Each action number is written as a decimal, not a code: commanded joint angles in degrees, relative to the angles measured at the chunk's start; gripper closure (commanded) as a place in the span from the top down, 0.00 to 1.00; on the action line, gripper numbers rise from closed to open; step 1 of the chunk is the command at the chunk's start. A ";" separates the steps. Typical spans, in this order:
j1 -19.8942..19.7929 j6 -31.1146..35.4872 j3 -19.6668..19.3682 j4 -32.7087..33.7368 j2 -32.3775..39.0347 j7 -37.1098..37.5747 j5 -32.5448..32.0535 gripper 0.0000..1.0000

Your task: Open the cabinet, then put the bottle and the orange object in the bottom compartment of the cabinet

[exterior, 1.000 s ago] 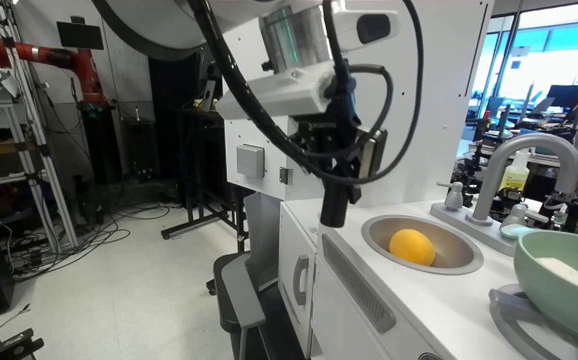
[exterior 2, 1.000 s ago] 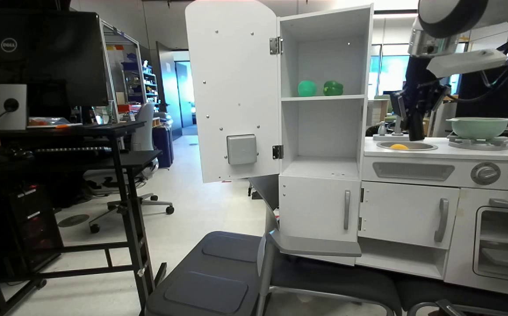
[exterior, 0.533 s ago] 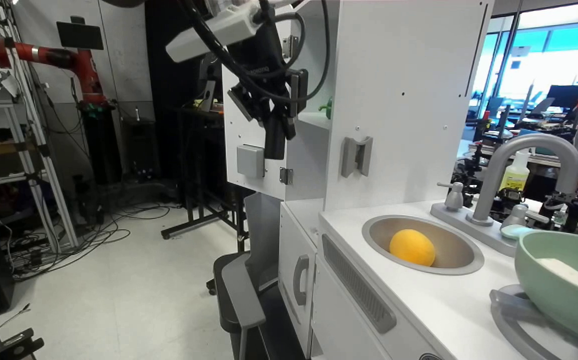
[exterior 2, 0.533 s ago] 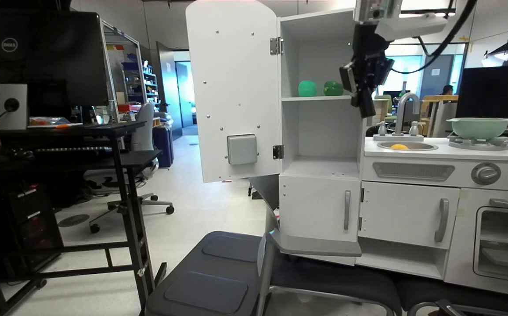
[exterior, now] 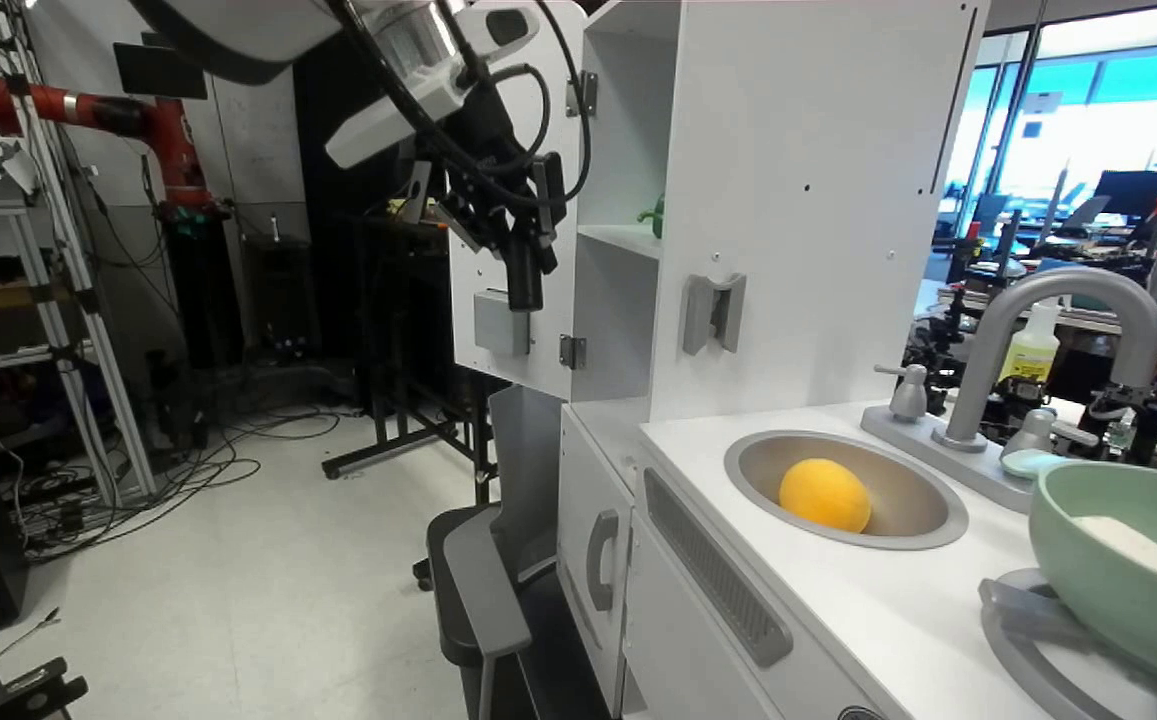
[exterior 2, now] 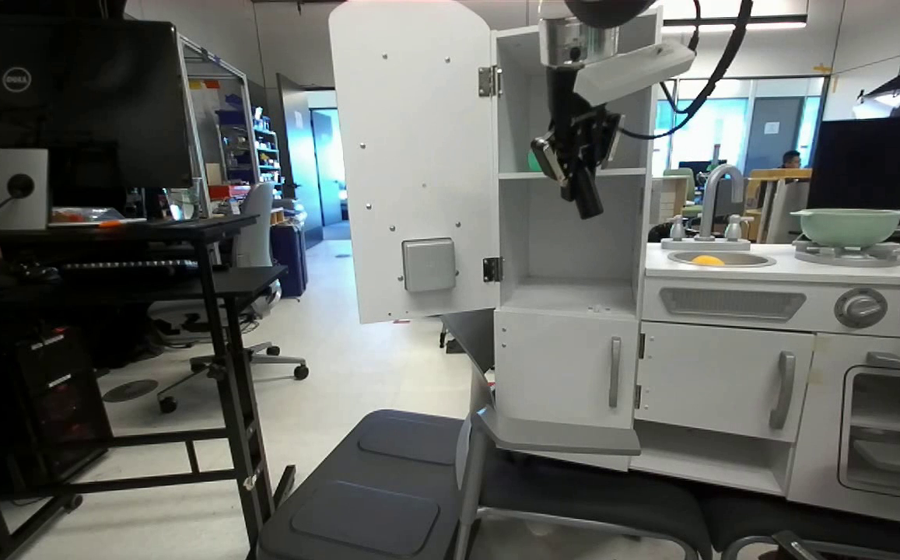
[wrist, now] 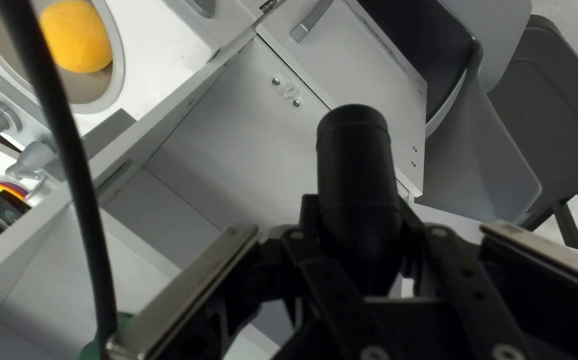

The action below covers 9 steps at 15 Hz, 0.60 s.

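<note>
The tall white cabinet [exterior: 788,160] has its door [exterior 2: 418,140] swung wide open. My gripper [wrist: 356,215] is shut on the dark bottle [wrist: 353,160], whose lower part sticks out beyond the fingers. In an exterior view the bottle [exterior: 524,275] hangs slightly tilted outside the cabinet's front, clear of the shelf. In an exterior view the bottle [exterior 2: 588,198] overlaps the bottom compartment [exterior 2: 566,297], above the level of its floor. Nothing stands on that floor in the wrist view. The orange object [exterior: 824,495] lies in the sink, right of the cabinet.
A green pepper [exterior: 654,215] and a green ball [exterior 2: 534,161], partly hidden by my arm, sit in the upper compartment. Between the recesses runs a shelf edge [exterior 2: 520,176]. A faucet [exterior: 1068,285] and a green bowl [exterior 2: 850,227] stand on the counter. Grey chairs [exterior 2: 558,435] are below.
My gripper has carried the bottle from near the sink side across to the front of the open cabinet. It has kept its hold. Door and orange object have stayed put.
</note>
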 commanded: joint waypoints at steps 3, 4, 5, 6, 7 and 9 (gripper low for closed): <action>6.62 0.53 -5.54 7.50 10.35 13.70 -9.90 0.11; 7.46 0.62 -6.49 8.64 12.23 16.21 -11.47 0.11; 8.23 -0.07 -7.22 10.38 14.18 18.51 -12.74 0.11; 8.41 0.42 -7.98 11.47 16.27 20.85 -14.14 0.11; 8.68 0.23 -8.56 12.76 18.02 22.91 -15.30 0.11; 8.62 0.34 -9.69 15.98 21.89 27.00 -17.26 0.11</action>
